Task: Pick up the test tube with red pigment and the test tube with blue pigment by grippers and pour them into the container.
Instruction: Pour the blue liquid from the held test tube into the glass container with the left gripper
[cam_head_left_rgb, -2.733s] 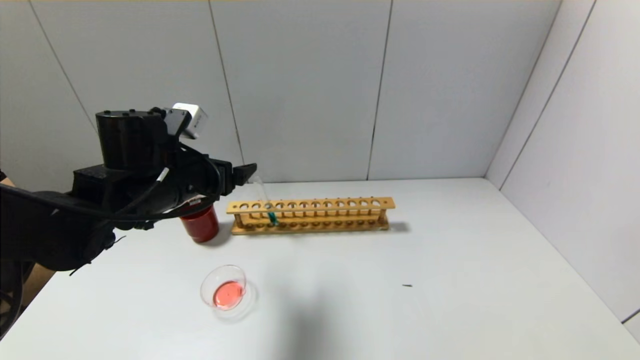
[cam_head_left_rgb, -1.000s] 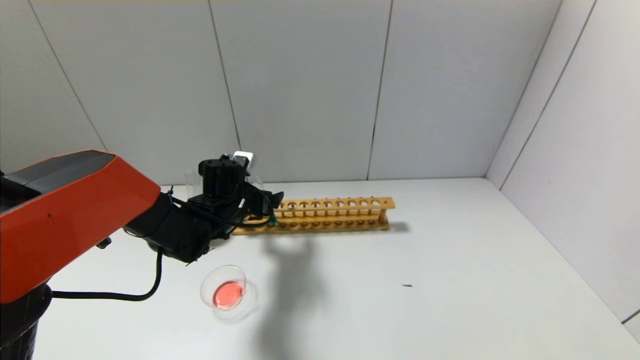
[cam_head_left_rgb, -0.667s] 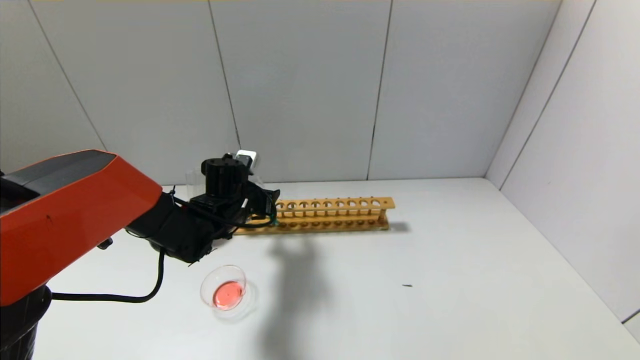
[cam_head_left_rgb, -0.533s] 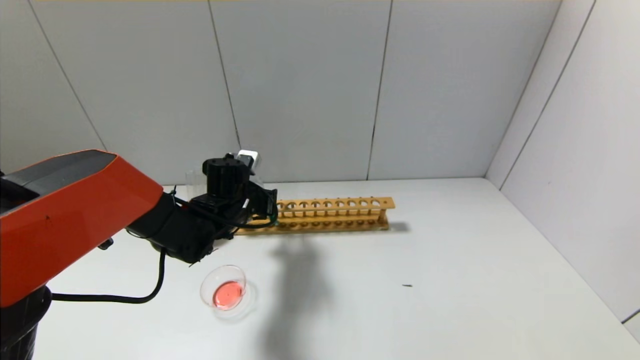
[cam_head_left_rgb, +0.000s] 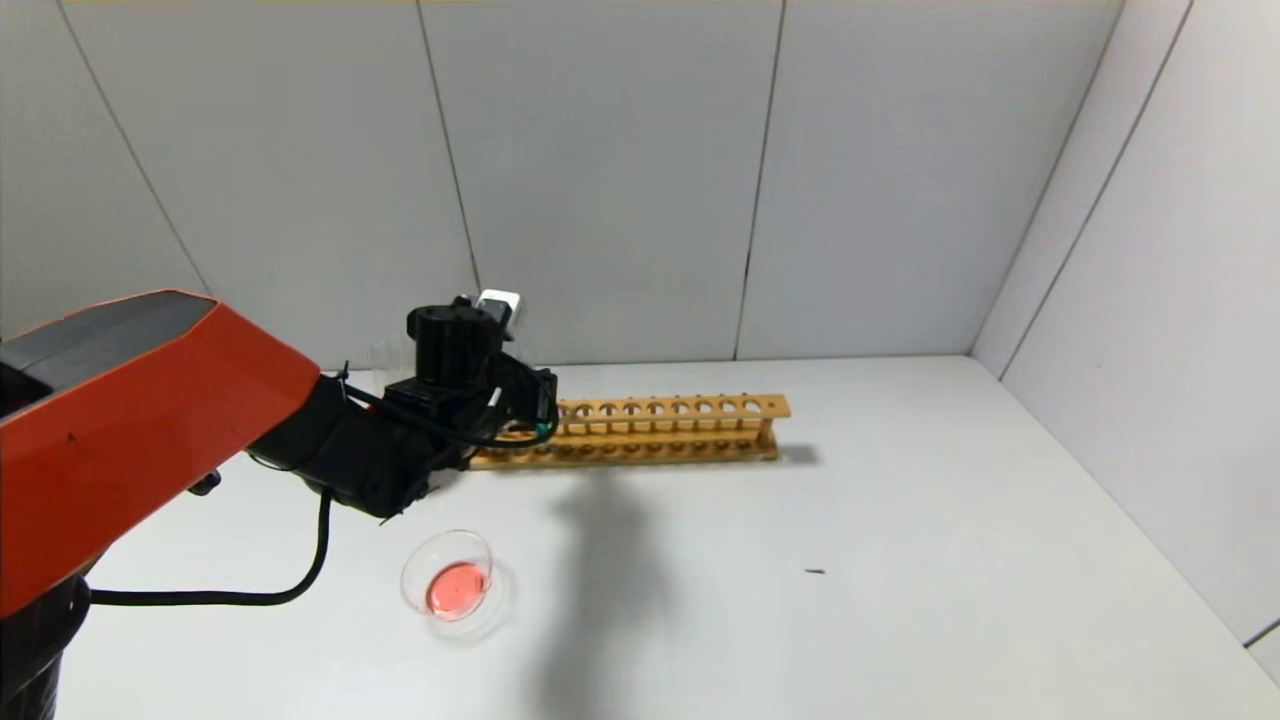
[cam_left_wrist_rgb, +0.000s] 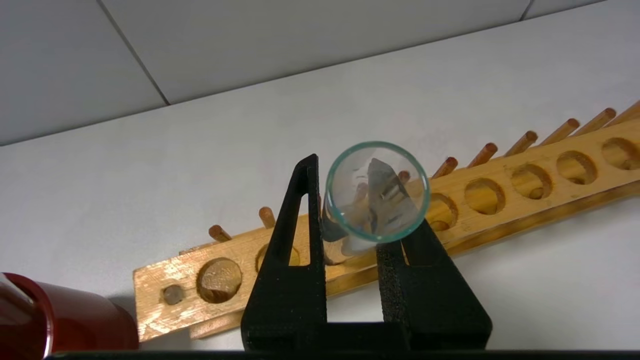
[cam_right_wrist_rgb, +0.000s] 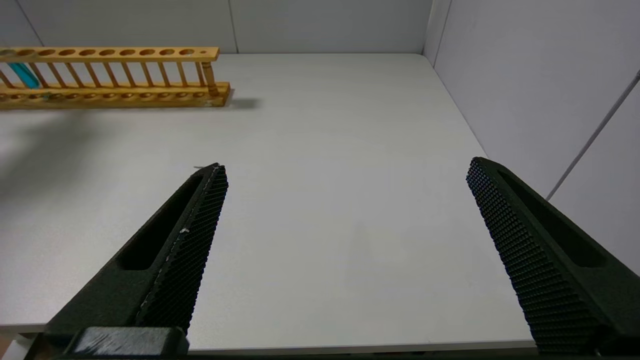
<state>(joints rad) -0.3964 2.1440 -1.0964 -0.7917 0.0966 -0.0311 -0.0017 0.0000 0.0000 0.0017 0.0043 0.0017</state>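
- Dish (cam_head_left_rgb: 447, 578) on the counter (cam_head_left_rgb: 800, 560) already holds red liquid
- Left gripper (cam_left_wrist_rgb: 357, 235) fingers clamped on the blue tube (cam_left_wrist_rgb: 376, 192) at the rack (cam_head_left_rgb: 660, 428); next, lift it straight up
- Right gripper (cam_right_wrist_rgb: 345, 240) fingers spread, idle

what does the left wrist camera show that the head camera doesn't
Only the left wrist view: the left gripper shut on the test tube with blue pigment, seen down its open mouth, and the dark red cup beside the rack's end.

Only the head view: the container holding red liquid on the table, and the left arm's orange shell.

Both: the wooden rack, the left gripper and the grey wall.
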